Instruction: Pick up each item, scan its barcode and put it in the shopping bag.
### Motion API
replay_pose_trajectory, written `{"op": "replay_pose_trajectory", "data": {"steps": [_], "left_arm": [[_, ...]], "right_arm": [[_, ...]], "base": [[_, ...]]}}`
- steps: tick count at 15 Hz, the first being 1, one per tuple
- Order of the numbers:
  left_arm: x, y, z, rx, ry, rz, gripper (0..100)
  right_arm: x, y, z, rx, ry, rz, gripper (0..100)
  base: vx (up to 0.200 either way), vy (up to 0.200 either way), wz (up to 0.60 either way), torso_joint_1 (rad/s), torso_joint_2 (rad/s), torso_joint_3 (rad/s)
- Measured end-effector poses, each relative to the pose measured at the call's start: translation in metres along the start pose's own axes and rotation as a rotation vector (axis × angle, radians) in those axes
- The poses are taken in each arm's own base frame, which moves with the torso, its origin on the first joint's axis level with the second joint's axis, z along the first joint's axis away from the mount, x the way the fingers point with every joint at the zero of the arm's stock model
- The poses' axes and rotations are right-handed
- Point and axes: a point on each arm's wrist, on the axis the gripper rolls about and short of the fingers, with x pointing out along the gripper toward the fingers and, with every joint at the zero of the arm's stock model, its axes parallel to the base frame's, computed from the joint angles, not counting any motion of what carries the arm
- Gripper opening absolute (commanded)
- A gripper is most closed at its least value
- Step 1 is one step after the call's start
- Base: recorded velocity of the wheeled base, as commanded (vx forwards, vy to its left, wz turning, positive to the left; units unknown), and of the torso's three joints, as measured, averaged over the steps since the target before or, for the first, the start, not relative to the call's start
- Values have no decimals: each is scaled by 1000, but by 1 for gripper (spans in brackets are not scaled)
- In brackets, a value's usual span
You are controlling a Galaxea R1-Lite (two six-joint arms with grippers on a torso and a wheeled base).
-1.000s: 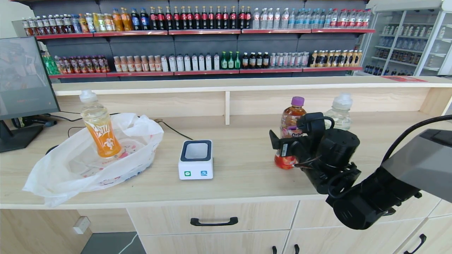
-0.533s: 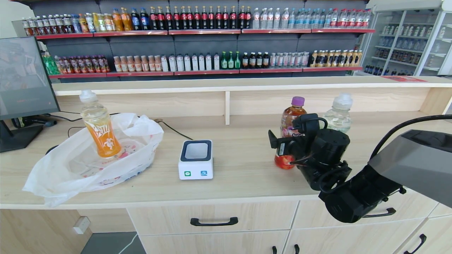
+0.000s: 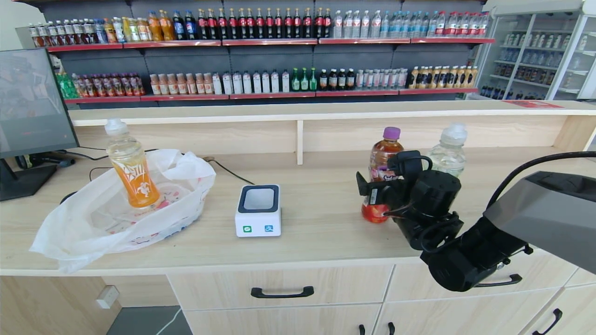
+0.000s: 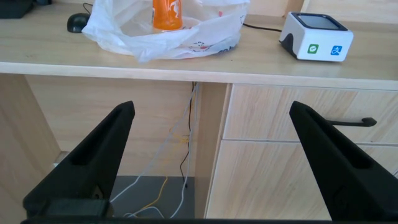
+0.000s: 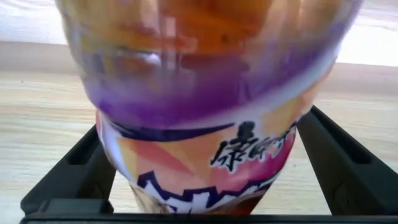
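Note:
A bottle of reddish drink with a purple cap stands on the wooden counter at the right. My right gripper is open at its lower half, one finger on each side; the bottle spans nearly the whole gap between the fingers. The white scanner sits mid-counter. At the left, the white shopping bag lies open with an orange drink bottle upright in it. My left gripper is open and empty below the counter edge, facing the drawers, with the bag and scanner above it.
A clear water bottle stands just behind and to the right of the purple-capped one. A monitor and cables occupy the far left. A raised ledge runs along the back of the counter. Bare counter lies between scanner and purple-capped bottle.
My right arm has pushed in a little farther around the purple-capped bottle, and the bottle's base has stayed in place. Bag, scanner and orange bottle are unchanged.

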Motion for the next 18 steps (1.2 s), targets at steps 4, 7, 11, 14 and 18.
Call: {"op": "replay_pose_trajectory", "data": {"steps": [4,7,11,14,18], "left_arm": [[0,0,0,0,0,0,100],[0,0,0,0,0,0,100],[0,0,0,0,0,0,100],[0,0,0,0,0,0,100],[0,0,0,0,0,0,100]], "right_arm": [[3,1,2,6,-16,-2,0],[2,4,0,8,-12,4,0],[0,8,-2,9,-9,10,0],[0,9,-1,13,-20,13,0],[-4,16,6,28,-56,30,0]], "base": [[0,0,0,0,0,0],[0,0,0,0,0,0],[0,0,0,0,0,0],[0,0,0,0,0,0],[0,0,0,0,0,0]]}}
